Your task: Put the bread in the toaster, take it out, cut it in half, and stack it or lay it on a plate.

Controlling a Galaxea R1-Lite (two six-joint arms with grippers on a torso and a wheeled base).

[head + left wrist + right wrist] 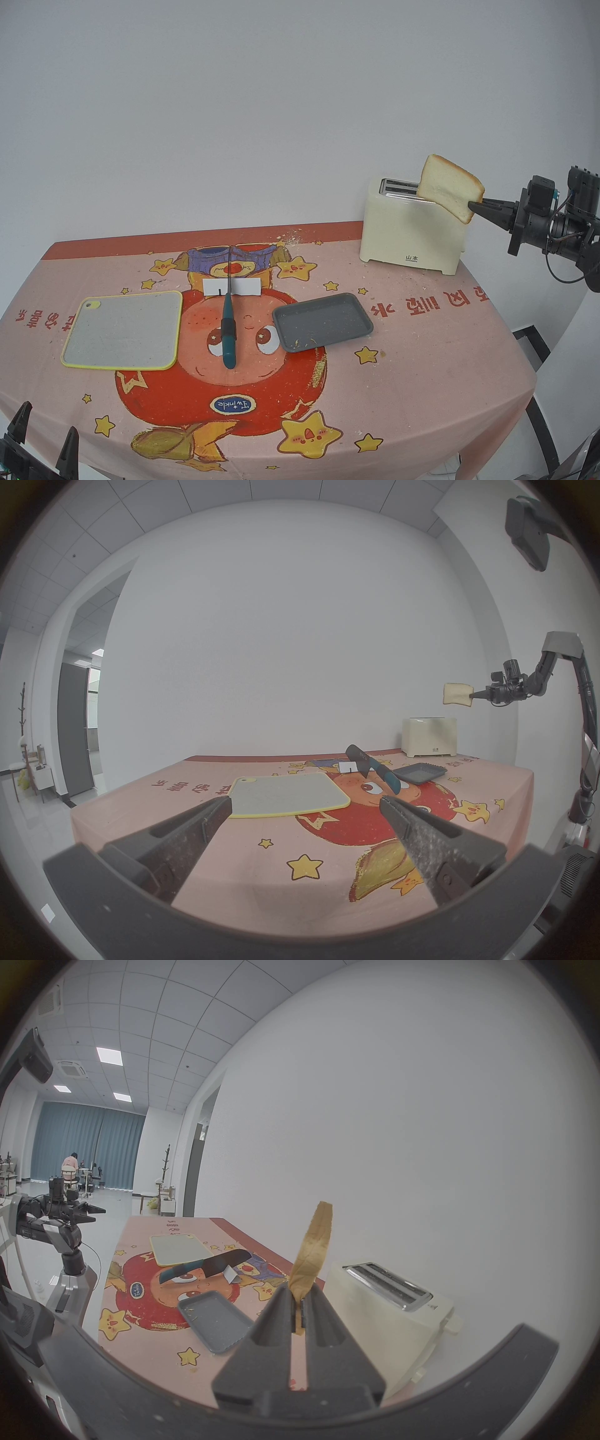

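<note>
One slice of bread (449, 186) clamped by a corner in the right gripper (475, 205), held tilted above the toaster (409, 240), grey plate (331, 315) holding a few crumbs (305, 343), left gripper (40, 440) spread apart at the near edge of the table (437, 350)

1. Surface covered by a pink cloth (431, 369) printed with a big red cartoon face (187, 375), yellow stars and red lettering; dark red band (187, 239) along the far edge.
2. Small white card (247, 287) sits mid-cloth, toward the far side.
3. Crumbs (291, 237) scattered near the far edge.
4. Plain white wall (250, 112) behind.
5. Room beyond: lit ceiling lights (109, 1055), blue curtains (81, 1147), coat stand (166, 1163), grey door (75, 730).
</note>
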